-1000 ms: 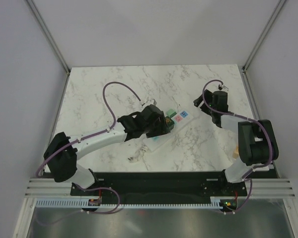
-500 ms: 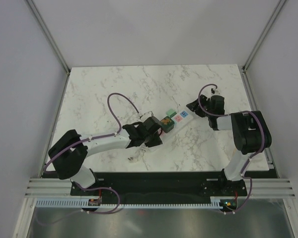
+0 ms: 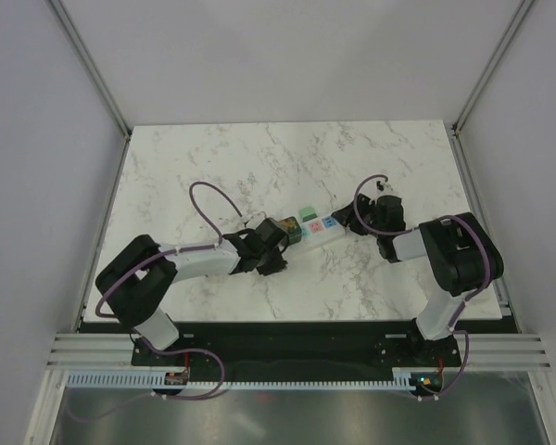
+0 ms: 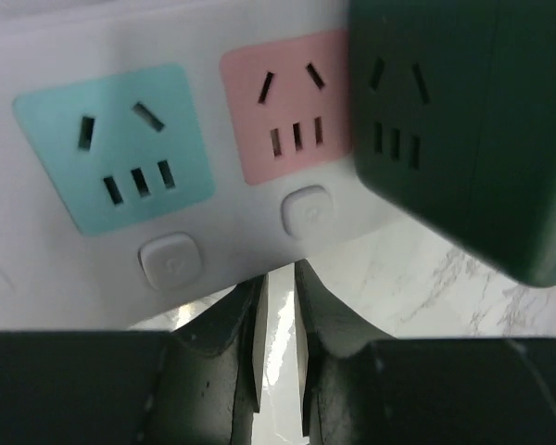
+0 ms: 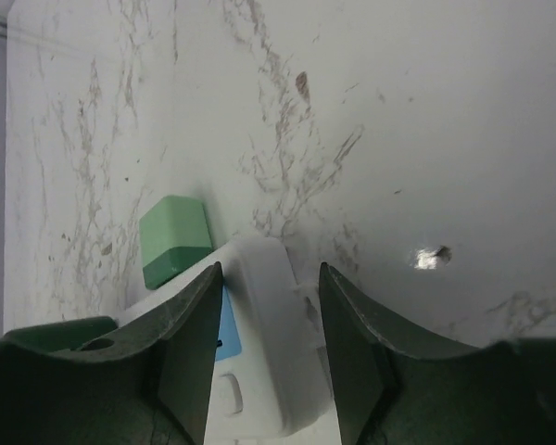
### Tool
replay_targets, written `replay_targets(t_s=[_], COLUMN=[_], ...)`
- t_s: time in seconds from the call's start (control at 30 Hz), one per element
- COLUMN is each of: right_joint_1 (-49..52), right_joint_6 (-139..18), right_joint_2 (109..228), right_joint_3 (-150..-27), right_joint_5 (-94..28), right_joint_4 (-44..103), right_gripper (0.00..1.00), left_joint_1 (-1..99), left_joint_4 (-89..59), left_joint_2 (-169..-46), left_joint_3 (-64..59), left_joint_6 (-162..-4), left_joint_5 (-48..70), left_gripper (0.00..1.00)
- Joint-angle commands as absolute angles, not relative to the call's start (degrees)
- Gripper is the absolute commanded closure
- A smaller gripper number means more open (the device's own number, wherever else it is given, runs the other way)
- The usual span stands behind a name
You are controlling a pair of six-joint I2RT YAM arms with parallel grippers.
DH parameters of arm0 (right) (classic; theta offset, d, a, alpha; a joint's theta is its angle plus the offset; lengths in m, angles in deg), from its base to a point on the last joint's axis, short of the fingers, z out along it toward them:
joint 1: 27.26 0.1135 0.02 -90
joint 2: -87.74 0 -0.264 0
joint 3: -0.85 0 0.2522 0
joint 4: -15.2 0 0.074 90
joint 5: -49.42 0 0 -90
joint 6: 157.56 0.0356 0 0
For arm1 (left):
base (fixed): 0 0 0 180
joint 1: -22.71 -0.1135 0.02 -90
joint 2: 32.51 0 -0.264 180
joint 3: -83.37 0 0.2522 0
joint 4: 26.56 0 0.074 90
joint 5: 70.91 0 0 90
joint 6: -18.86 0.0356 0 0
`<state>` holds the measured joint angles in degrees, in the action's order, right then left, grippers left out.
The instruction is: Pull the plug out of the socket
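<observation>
Plug [image 4: 463,130] looks seated near the middle of the socket [image 4: 222,232], just beside the pink outlet [image 4: 292,107], so I judge the pull not yet done. Right gripper [image 5: 269,278] is part open around the socket's right end, apparently to brace it. Left gripper [image 4: 280,297] is pinched closed on nothing, its tips at the socket's near edge beside the plug. Left to do: open it, take the plug, draw it off.

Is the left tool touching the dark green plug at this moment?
Apart. The left wrist view shows the shut left tool below the plug, with bare table visible between them.
</observation>
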<state>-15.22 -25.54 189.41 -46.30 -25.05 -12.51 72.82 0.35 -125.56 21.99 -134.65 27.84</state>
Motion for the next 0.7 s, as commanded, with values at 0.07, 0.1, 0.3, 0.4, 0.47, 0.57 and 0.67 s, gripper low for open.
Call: replay_targets(t_s=[0.07, 0.1, 0.3, 0.4, 0.47, 0.57, 0.67], right_joint_1=[-11.7, -11.4, -8.6, -8.6, -8.5, -8.4, -7.7], right_joint_6=[-22.7, -22.5, -23.6, -27.2, -29.6, -32.3, -34.2], right_joint_2=[187.3, 186.8, 184.3, 180.4, 178.1, 174.0, 173.3], right_joint_3=[-41.1, -40.5, -38.0, -38.8, -38.2, -37.6, -37.4], right_joint_5=[-26.9, -27.1, -28.8, -32.0, -33.5, -34.9, -34.6], right_joint_4=[-16.7, -16.9, -18.3, -13.9, -12.3, -11.8, -12.7], right_gripper=[0.47, 0.48, 0.48, 0.46, 0.45, 0.39, 0.34], left_joint_1=[64.8, 64.3, 63.8, 65.5, 67.0, 67.4, 67.4], left_joint_4=[1.2, 1.5, 5.1, 4.0, 2.9, 3.1, 4.7], left_joint_2=[-120.8, -120.3, -115.0, -109.7, -106.4, -101.2, -99.3], left_joint_3=[24.8, 24.7, 22.9, 24.8, 26.7, 27.1, 24.2], left_joint_6=[-129.9, -127.8, -120.2, -118.3, -116.2, -112.8, -107.5], left_joint_5=[32.1, 33.2, 30.8, 29.7, 29.5, 30.3, 31.7], left_gripper=[0.75, 0.75, 0.73, 0.67, 0.52, 0.23, 0.09])
